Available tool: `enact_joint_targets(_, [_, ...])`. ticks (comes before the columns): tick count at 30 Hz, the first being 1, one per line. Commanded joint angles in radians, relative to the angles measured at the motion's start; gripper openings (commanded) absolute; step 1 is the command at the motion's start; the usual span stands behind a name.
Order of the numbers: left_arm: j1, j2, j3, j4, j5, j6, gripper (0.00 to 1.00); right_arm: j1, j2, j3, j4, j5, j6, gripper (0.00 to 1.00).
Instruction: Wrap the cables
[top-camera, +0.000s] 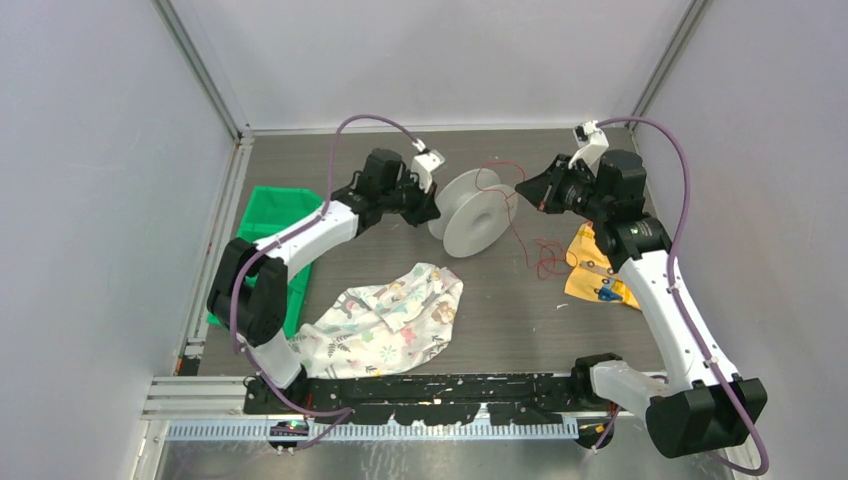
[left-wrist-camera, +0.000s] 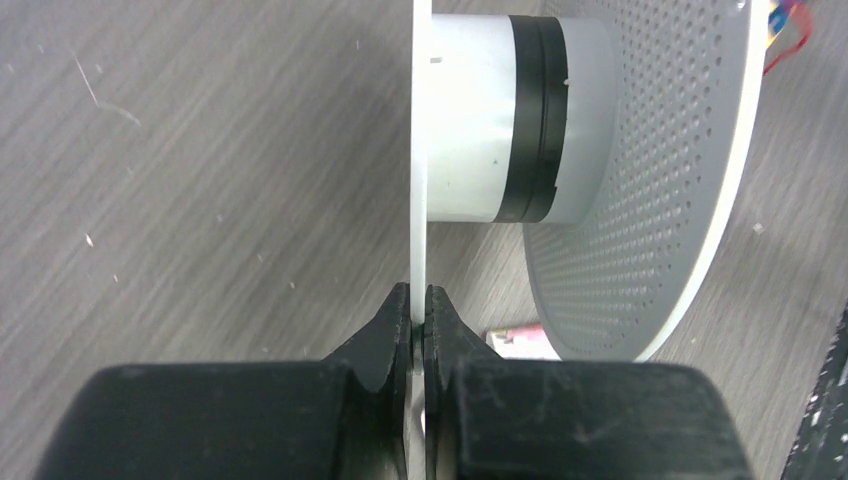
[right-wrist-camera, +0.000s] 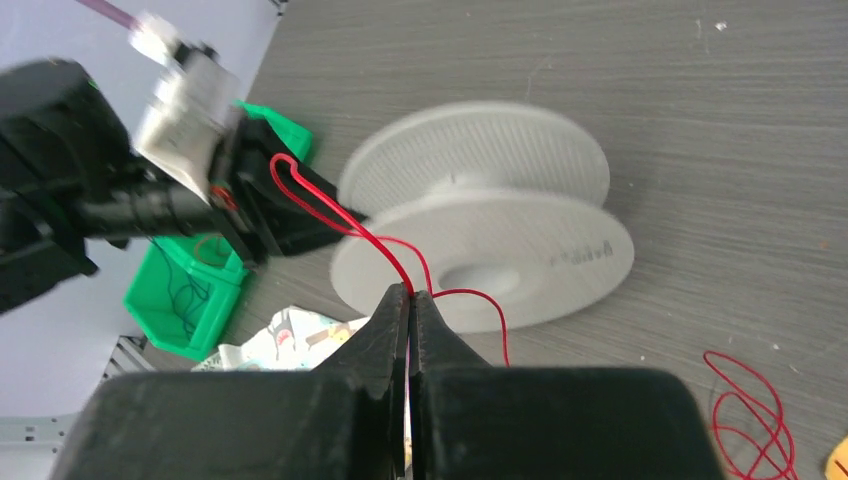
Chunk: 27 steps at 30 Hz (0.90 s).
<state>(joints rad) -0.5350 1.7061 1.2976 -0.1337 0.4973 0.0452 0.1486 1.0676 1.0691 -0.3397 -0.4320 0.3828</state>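
Now cable (right-wrist-camera: 372, 240) pinched in R gripper (right-wrist-camera: 411, 293), L gripper (left-wrist-camera: 418, 295) clamping spool (left-wrist-camera: 470, 120) flange.

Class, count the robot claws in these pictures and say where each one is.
2. The left claw is shut on a flange of the white spool; the right claw, across it, is shut on the red wire.

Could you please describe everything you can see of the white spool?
The spool looks plastic, pale grey: two round perforated flanges on a white hub with a black band. It stands on the table, flanges roughly upright. The left gripper is shut on one flange's edge; red wire loops over it.
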Motion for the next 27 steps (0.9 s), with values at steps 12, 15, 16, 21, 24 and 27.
enact_joint_targets(12, [-0.051,-0.023,0.007,-0.113,0.023,0.153,0.12,-0.001,0.032,0.032,0.085,-0.007,0.065,0.00])
enact_joint_targets(15, [-0.050,-0.030,0.006,-0.120,0.035,0.160,0.18,-0.001,0.039,0.031,0.080,-0.011,0.065,0.01])
enact_joint_targets(16, [-0.051,-0.034,0.005,-0.120,0.036,0.160,0.20,-0.001,0.040,0.031,0.079,-0.014,0.065,0.01])
enact_joint_targets(21, [-0.050,-0.041,0.016,-0.120,0.009,0.153,0.25,-0.001,0.050,0.029,0.074,-0.018,0.060,0.00])
enact_joint_targets(24, [-0.050,-0.041,0.026,-0.129,0.003,0.146,0.26,0.000,0.064,0.033,0.065,-0.040,0.057,0.01])
enact_joint_targets(27, [-0.050,-0.051,0.026,-0.120,-0.004,0.131,0.27,0.000,0.069,0.032,0.066,-0.047,0.060,0.01])
